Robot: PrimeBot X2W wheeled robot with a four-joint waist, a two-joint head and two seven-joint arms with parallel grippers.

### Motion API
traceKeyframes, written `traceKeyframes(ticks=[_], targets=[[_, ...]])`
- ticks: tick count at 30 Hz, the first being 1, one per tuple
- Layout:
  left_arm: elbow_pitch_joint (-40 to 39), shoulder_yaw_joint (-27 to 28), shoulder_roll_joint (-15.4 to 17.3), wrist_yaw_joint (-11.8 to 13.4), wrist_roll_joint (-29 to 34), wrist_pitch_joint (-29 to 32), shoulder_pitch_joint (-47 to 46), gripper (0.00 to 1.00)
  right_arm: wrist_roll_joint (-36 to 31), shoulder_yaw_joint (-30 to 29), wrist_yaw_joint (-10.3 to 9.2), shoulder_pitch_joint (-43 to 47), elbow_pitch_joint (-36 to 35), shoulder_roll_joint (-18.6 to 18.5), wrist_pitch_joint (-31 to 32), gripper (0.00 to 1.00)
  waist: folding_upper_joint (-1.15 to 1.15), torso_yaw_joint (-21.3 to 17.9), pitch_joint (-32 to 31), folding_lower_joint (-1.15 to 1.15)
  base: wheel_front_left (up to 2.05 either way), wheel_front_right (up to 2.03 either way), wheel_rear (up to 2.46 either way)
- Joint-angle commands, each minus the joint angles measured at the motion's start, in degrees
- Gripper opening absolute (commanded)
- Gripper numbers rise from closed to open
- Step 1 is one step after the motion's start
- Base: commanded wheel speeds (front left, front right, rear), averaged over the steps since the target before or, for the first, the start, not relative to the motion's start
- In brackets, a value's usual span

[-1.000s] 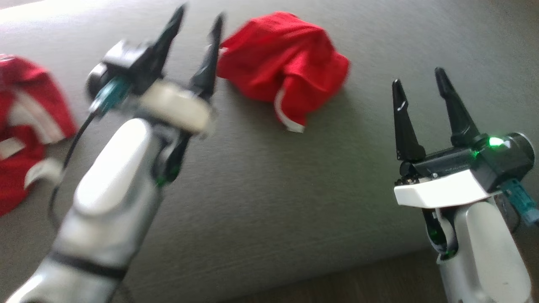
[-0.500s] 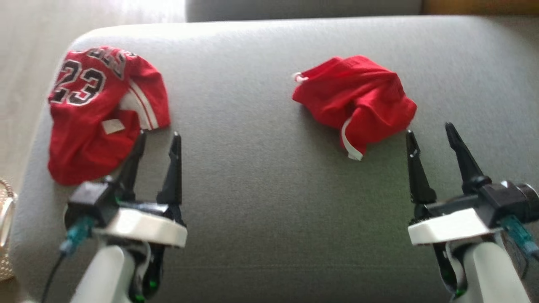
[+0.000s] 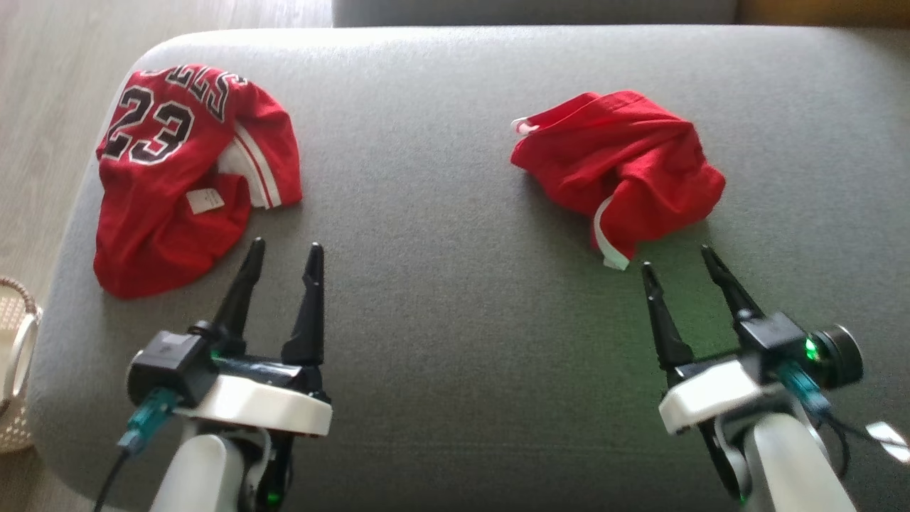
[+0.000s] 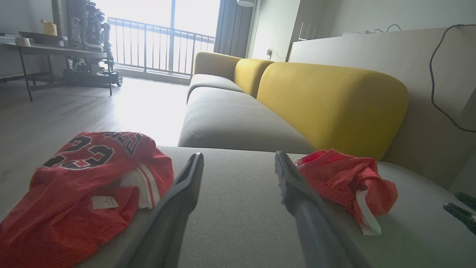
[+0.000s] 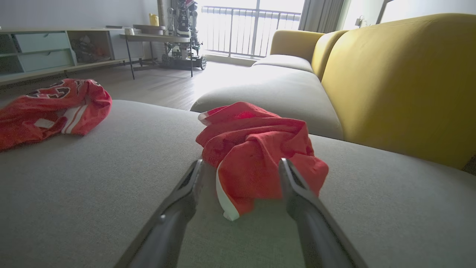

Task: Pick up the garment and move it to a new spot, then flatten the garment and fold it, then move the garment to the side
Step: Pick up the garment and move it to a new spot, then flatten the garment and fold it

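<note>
Two red garments lie on the grey cushion (image 3: 455,320). A crumpled red garment with a white trim strip (image 3: 618,163) (image 4: 346,178) (image 5: 256,149) sits at the right. A red jersey numbered 23 (image 3: 170,185) (image 4: 74,186) (image 5: 44,108) is bunched at the left. My right gripper (image 3: 677,258) (image 5: 241,161) is open, its tips just short of the crumpled garment's near edge and apart from it. My left gripper (image 3: 286,246) (image 4: 239,154) is open and empty, just right of the jersey's near corner.
A woven basket (image 3: 14,355) stands off the cushion's left edge, over the wood floor (image 3: 57,85). A yellow sofa back (image 4: 327,100) rises behind the cushion, with a second grey seat (image 5: 275,89) beyond. A table on thin legs (image 4: 55,48) stands far off.
The head camera has swung, bringing the whole jersey into view. My left arm has moved from beside the crumpled garment to the lower left. The right gripper has turned slightly left toward the garment.
</note>
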Motion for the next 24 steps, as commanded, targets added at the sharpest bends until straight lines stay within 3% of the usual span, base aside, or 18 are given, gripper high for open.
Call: traceKeyframes(ticks=[1, 11, 21, 22, 23, 24], targets=[[-1.05, 2.0, -0.38, -0.74, 0.83, -0.3, -2.35, 1.0, -1.87, 1.75, -0.01, -4.79, 1.1, 0.07, 0.3, 1.0, 0.0, 0.87, 1.2, 0.0, 0.0, 0.0, 0.0], [0.86, -0.21, -1.32, -2.13, 1.69, -0.3, -4.92, 1.0, -5.05, -3.27, -0.01, -12.75, 14.91, 0.07, 2.7, 1.0, 0.0, 5.14, 4.62, 0.0, 0.0, 0.0, 0.0], [1.32, -1.51, -1.46, -1.92, -0.38, -0.3, -6.11, 1.0, -8.16, -4.47, -0.01, -17.19, 25.14, 0.07, 2.03, 1.0, 0.0, 8.24, 6.58, 0.0, 0.0, 0.0, 0.0], [1.35, -1.7, -1.46, -1.84, -0.5, -0.3, -6.16, 1.0, -8.26, -4.86, -0.01, -17.46, 25.94, 0.07, 1.99, 0.82, 0.0, 8.37, 6.61, 0.0, 0.0, 0.0, 0.0], [1.41, -1.91, -1.47, -1.78, -0.6, -0.3, -6.21, 1.0, -8.11, -5.33, -0.01, -17.8, 26.46, 0.07, 1.77, 0.01, 0.0, 8.49, 6.59, 0.0, 0.0, 0.0, 0.0], [1.5, -2.14, -1.47, -1.73, -0.67, -0.3, -6.23, 1.0, -7.99, -5.65, -0.01, -18.2, 26.77, 0.07, 1.44, 0.0, 0.0, 8.59, 6.49, 0.0, 0.0, 0.0, 0.0]])
